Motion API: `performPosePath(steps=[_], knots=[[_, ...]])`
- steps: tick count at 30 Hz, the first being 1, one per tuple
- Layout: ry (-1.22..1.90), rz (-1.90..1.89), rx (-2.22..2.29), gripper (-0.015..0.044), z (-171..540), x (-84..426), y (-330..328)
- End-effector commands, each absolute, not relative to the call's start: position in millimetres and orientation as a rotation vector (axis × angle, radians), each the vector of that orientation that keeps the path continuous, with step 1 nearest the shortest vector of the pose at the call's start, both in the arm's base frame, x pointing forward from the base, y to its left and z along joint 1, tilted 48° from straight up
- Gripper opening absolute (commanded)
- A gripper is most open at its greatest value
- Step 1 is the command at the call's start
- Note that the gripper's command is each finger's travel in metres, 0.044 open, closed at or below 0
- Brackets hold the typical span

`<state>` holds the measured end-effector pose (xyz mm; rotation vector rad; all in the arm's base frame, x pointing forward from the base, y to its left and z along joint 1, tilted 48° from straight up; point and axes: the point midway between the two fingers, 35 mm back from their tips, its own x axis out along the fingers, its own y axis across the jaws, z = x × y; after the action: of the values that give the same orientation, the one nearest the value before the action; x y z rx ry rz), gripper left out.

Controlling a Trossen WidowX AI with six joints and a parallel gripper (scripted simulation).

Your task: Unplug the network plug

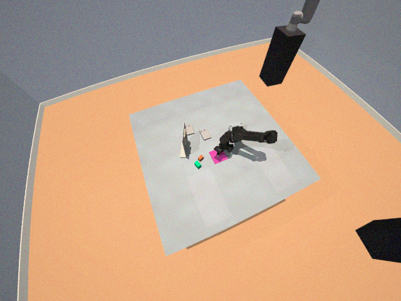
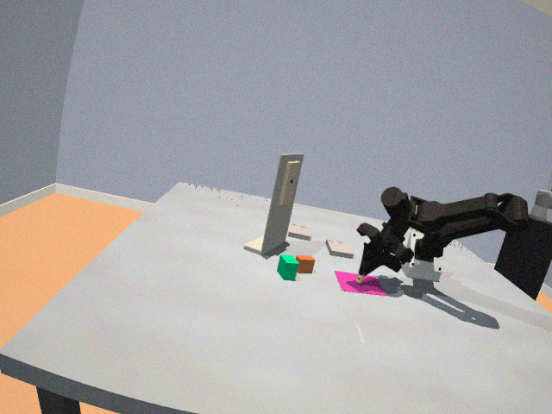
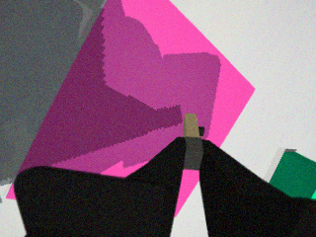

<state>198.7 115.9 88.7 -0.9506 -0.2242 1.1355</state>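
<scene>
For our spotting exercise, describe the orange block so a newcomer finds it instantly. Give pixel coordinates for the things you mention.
On the grey table (image 1: 155, 129) (image 2: 178, 321), find the upright panel (image 1: 183, 150) (image 2: 277, 214). Near its foot sit two small blocks. The orange block (image 1: 200, 158) (image 2: 305, 264) is the one nearer the pink square (image 1: 223, 158) (image 2: 349, 285) (image 3: 236, 94); its neighbour is green.

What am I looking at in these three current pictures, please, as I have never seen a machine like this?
It is a single black robot arm with a two-fingered gripper. One picture looks down from above, one across the table from outside, and one from the arm's wrist past its fingers. The gripper is pinching a small tan plug over the pink square. Also on the table are an upright panel, a green block, an orange block and two flat pale pieces.
</scene>
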Motion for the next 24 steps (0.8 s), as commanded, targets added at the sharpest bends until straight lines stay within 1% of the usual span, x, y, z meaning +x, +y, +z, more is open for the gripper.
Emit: performPosePath(steps=[1,21,24], knots=[[-0.215,1.134,-0.943,0.0000,86.6,198.2,116.9],[-0.226,1.134,-0.948,0.0000,88.7,199.6,122.7],[-0.226,1.134,-0.948,0.0079,88.7,199.6,122.7]])
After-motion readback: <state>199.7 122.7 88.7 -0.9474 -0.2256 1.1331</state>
